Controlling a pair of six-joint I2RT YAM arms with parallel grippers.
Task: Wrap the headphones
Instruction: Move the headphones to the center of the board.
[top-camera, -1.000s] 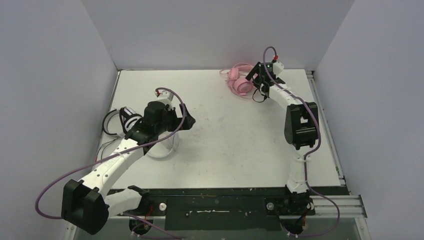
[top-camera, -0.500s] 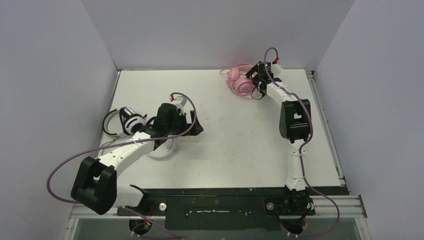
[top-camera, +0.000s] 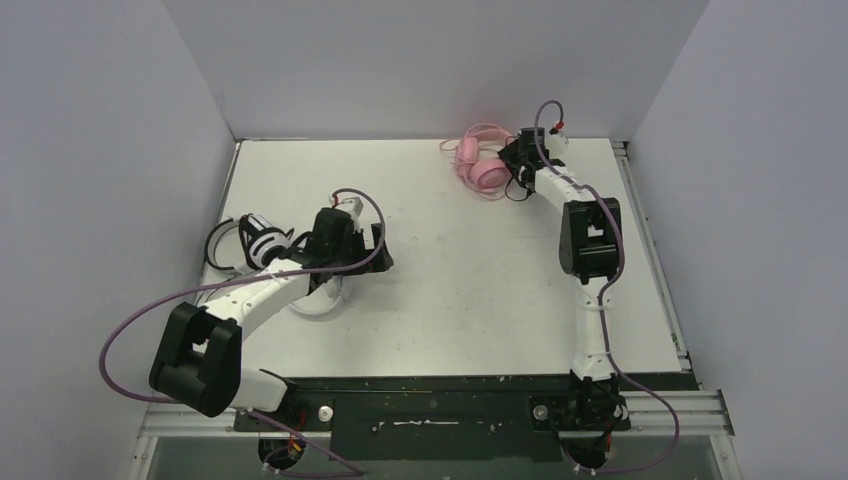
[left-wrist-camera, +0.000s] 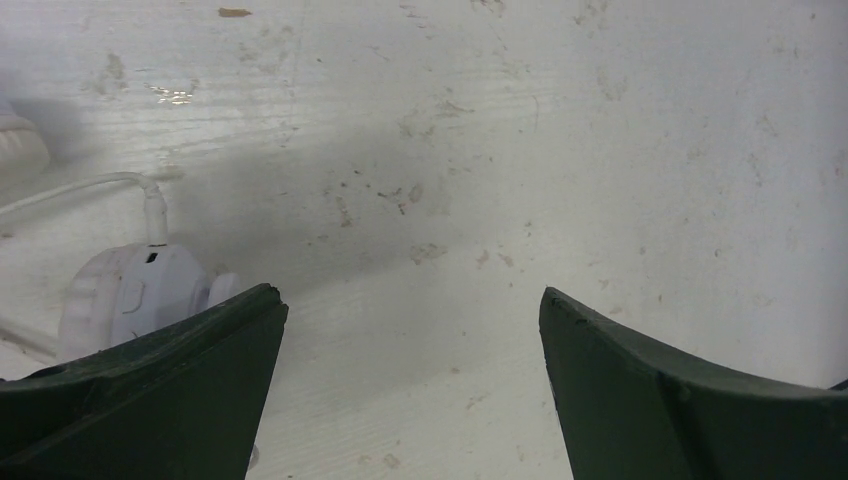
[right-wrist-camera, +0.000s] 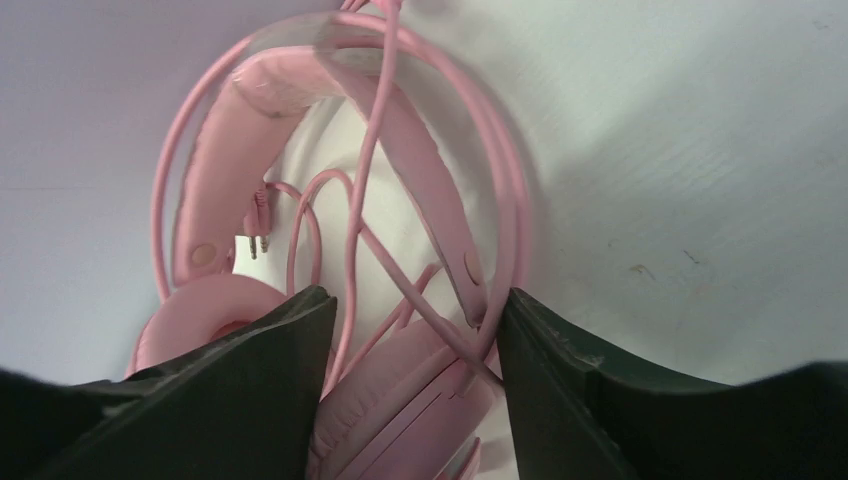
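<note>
Three pale walls (top-camera: 430, 60), scuffed white table (top-camera: 470, 290), left tool (left-wrist-camera: 408, 292) wide, right tool (right-wrist-camera: 415, 297), grip unclear

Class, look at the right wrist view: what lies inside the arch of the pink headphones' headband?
Loops of pink cable and its plug lie on the white table inside the pink headphones. The right tool hides part of the ear cups below.

Far headset (top-camera: 478, 168) back right on table (top-camera: 470, 290); outer headset (top-camera: 240, 243), inner headset (top-camera: 322, 305) left.

Bright, diffuse light. Soft shadow on table (left-wrist-camera: 650, 150) ahead of left gripper (left-wrist-camera: 410, 390). Pink headphones (right-wrist-camera: 400, 170) before right gripper (right-wrist-camera: 415, 390) sharp.
</note>
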